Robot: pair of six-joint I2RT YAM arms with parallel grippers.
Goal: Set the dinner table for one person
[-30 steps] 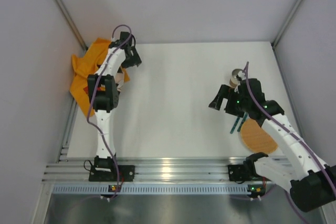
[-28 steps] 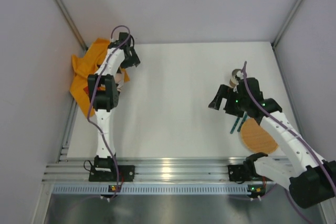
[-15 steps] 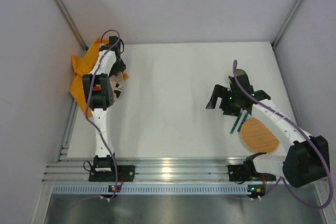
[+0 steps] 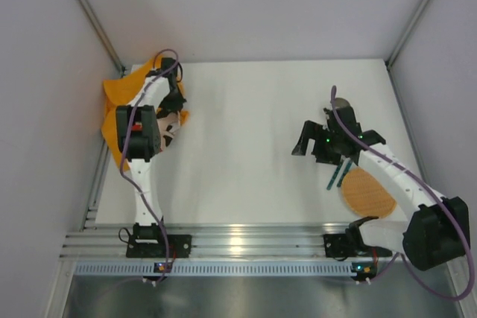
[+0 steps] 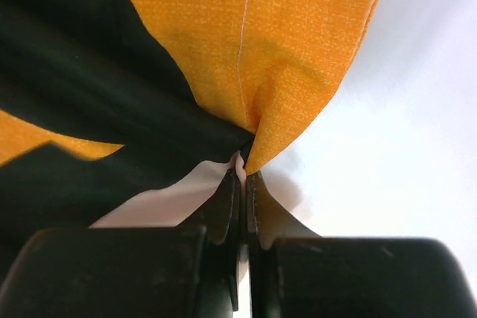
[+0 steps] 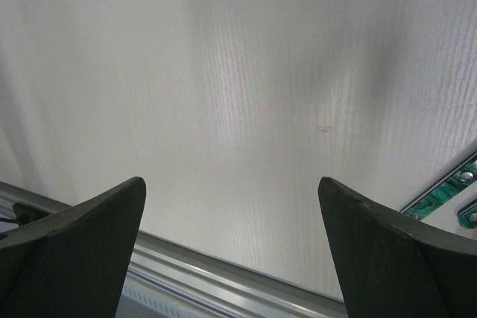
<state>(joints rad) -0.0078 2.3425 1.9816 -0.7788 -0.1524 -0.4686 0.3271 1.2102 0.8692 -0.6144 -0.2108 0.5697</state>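
Left gripper [image 5: 241, 176] is pinching the orange mat [image 5: 298, 35] at the far-left corner of the dinner table [image 4: 246, 124], which is lying under the 2 arms, while right gripper [image 6: 231, 182] is hanging spread wide above its right half.

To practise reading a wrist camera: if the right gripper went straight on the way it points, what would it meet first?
Probably the bare tabletop: nothing lies between the open jaws of the right gripper, though depth is unclear.
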